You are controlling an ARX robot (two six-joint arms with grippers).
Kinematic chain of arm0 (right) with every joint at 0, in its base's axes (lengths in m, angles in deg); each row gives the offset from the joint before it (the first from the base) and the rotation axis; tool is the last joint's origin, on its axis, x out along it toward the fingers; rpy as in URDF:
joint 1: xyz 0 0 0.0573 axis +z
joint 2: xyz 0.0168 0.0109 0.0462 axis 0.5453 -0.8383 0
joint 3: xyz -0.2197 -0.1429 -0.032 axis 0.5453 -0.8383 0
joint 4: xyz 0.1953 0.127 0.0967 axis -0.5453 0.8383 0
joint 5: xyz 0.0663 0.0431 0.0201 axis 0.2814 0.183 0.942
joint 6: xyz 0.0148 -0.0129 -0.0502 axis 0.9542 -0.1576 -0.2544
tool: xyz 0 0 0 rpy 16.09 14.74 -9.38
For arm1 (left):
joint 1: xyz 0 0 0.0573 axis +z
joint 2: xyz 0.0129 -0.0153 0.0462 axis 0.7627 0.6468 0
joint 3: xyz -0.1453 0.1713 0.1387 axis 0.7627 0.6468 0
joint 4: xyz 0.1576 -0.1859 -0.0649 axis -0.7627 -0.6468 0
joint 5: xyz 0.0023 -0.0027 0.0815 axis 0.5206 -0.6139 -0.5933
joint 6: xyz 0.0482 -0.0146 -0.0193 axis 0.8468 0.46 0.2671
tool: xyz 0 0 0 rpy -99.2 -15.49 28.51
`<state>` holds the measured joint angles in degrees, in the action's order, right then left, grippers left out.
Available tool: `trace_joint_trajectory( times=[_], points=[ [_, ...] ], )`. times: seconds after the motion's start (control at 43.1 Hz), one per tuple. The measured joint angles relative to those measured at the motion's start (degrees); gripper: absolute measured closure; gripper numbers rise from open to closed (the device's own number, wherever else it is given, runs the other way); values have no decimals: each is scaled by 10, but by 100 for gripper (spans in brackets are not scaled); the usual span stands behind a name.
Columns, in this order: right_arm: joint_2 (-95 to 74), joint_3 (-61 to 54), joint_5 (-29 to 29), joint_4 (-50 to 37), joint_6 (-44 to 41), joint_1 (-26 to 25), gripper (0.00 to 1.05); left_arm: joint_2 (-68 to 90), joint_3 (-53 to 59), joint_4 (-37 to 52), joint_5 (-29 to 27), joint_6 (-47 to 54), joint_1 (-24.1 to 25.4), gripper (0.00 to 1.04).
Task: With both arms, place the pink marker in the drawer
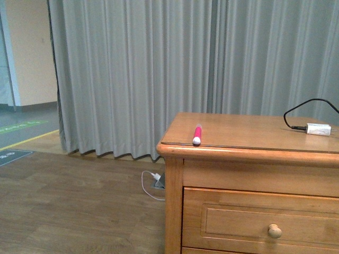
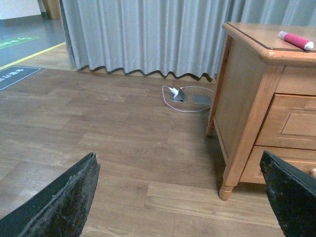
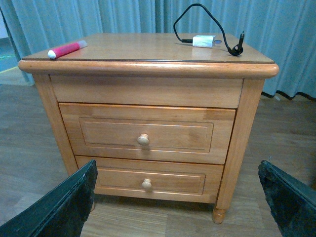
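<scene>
One pink marker [image 1: 197,134] [image 2: 295,40] [image 3: 66,49] lies on the cabinet top [image 1: 243,132] near its front left corner, white cap toward the front edge. Below it are two drawers, both shut: the upper drawer [image 3: 98,131] [image 1: 238,225] and the lower drawer [image 3: 173,182], each with one round knob. One white adapter [image 1: 318,129] [image 3: 203,41] with one black cable [image 1: 307,103] [image 3: 207,15] sits near the right edge, well apart from the marker. The left gripper [image 2: 177,163] is spread wide and holds nothing, over the wooden floor [image 2: 98,128] beside the cabinet. The right gripper [image 3: 177,168], equally wide and empty, faces the drawer fronts.
</scene>
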<state>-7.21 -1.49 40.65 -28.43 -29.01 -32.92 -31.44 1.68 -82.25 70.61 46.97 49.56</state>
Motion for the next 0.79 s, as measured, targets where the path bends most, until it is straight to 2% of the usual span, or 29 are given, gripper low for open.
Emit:
trace_joint_trajectory(
  times=[0.789],
  points=[
    [0, 0, 0, 0, 0, 0, 8, 0, 0, 0, 0, 0, 0, 6]
  ],
)
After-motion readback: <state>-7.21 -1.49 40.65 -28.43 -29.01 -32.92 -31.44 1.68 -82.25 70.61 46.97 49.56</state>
